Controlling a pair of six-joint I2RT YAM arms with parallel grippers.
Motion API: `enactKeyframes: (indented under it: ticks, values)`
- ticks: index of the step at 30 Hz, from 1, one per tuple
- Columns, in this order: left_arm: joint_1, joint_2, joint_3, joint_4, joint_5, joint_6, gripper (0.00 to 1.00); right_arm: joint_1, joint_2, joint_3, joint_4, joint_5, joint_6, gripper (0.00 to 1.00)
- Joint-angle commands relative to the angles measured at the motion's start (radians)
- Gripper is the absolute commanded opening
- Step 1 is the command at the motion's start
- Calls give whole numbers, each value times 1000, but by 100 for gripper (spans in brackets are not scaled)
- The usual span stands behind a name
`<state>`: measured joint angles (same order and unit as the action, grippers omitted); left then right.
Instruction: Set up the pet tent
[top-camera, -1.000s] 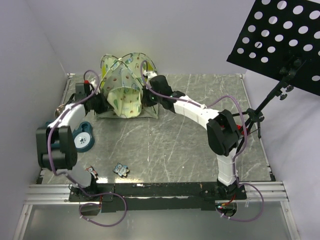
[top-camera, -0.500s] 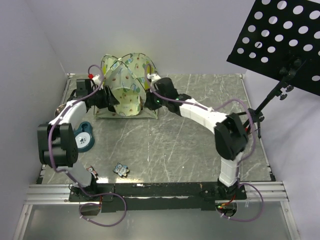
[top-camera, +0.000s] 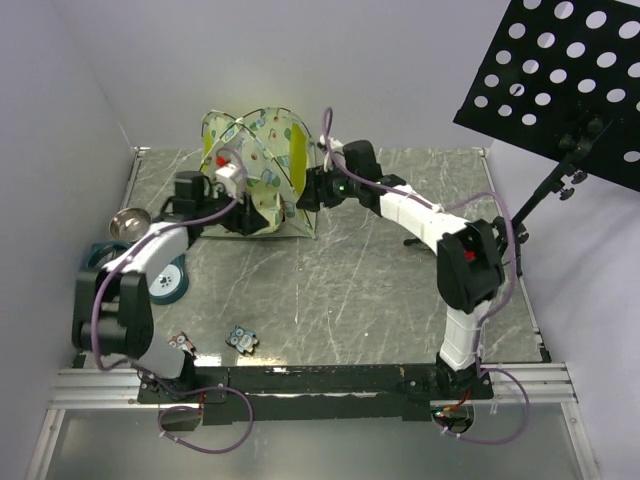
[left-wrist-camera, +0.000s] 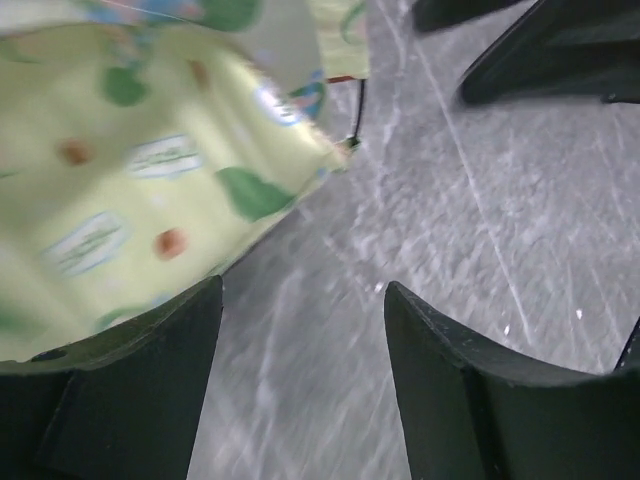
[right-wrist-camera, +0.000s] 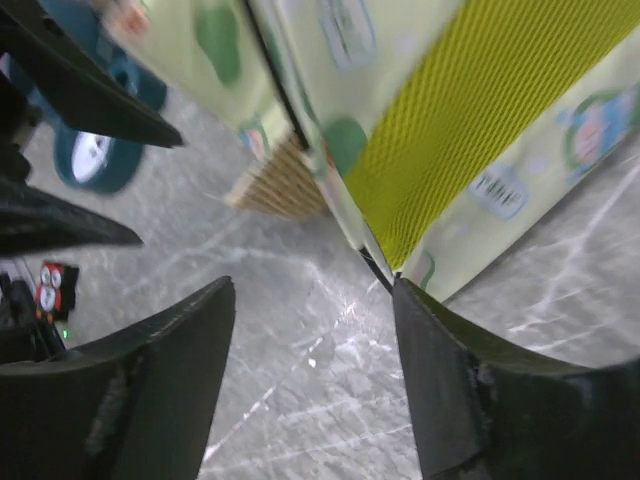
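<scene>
Marble-look table (top-camera: 400, 300), grey walls round it. L gripper (left-wrist-camera: 305, 300) and R gripper (right-wrist-camera: 312, 290) both spread wide, nothing held, flanking pet tent (top-camera: 255, 165) at far edge, left of centre. I'd judge it light: floppy fabric, springy poles. Best hold is prob. base corners or pole ends. Count: 1 tent, 2 grippers.

pet tent (top-camera: 255, 165) at table's (top-camera: 380, 290) rear, bowl (top-camera: 130, 223) to its left

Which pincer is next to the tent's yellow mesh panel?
The right pincer, open on the right of the tent, with the panel just ahead; the left pincer faces avocado-print fabric on the opposite side.
</scene>
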<state>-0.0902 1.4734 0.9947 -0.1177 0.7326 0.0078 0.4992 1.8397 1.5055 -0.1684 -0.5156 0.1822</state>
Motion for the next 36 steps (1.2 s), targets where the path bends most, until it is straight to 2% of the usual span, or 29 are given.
enactKeyframes:
  ticks: [1,3,5,7,9,12,14,15,16,19,22,23,24,25,26,28,30,32,36]
  values:
    - [-74,86,-59,412,7,-152,70,2,64,73,58,-135,-4,73]
    - [-97,138,-39,446,-31,-167,64,2,79,78,72,-146,2,74]
    - [-106,197,-4,455,-83,-192,51,2,95,75,87,-132,0,72]
    - [-103,258,30,458,-121,-206,43,2,122,88,81,-120,-3,70]
    - [-105,300,62,475,-140,-203,33,2,148,104,81,-109,-1,63]
    - [-105,355,108,503,-154,-215,12,1,184,137,63,-106,-12,38]
    - [-105,390,139,533,-151,-223,1,-2,193,153,55,-109,-9,16]
    - [-105,410,157,546,-150,-227,1,-7,191,156,56,-119,-6,3]
    - [-105,432,173,562,-148,-236,1,-7,191,157,58,-127,-3,0]
    - [-108,498,238,582,-142,-255,1,-10,179,148,69,-139,5,0]
    - [-106,509,269,529,-101,-233,1,-17,164,137,76,-141,22,0]
    - [-92,492,259,515,-81,-229,6,-22,155,136,79,-144,28,0]
    - [-77,463,233,504,-55,-230,15,-30,150,134,84,-146,33,3]
    - [-54,431,199,491,-38,-238,28,-33,144,133,86,-143,34,14]
    - [-34,389,162,463,-29,-230,35,-36,141,134,81,-141,33,23]
    - [-11,297,96,405,-19,-163,44,-39,139,128,81,-146,26,40]
    - [-8,204,33,357,-12,-88,52,-39,141,113,95,-150,29,51]
    - [-8,134,-19,340,-1,-63,57,-37,156,108,110,-168,39,54]
    - [-28,82,-91,337,21,-63,59,-30,187,119,128,-175,57,56]
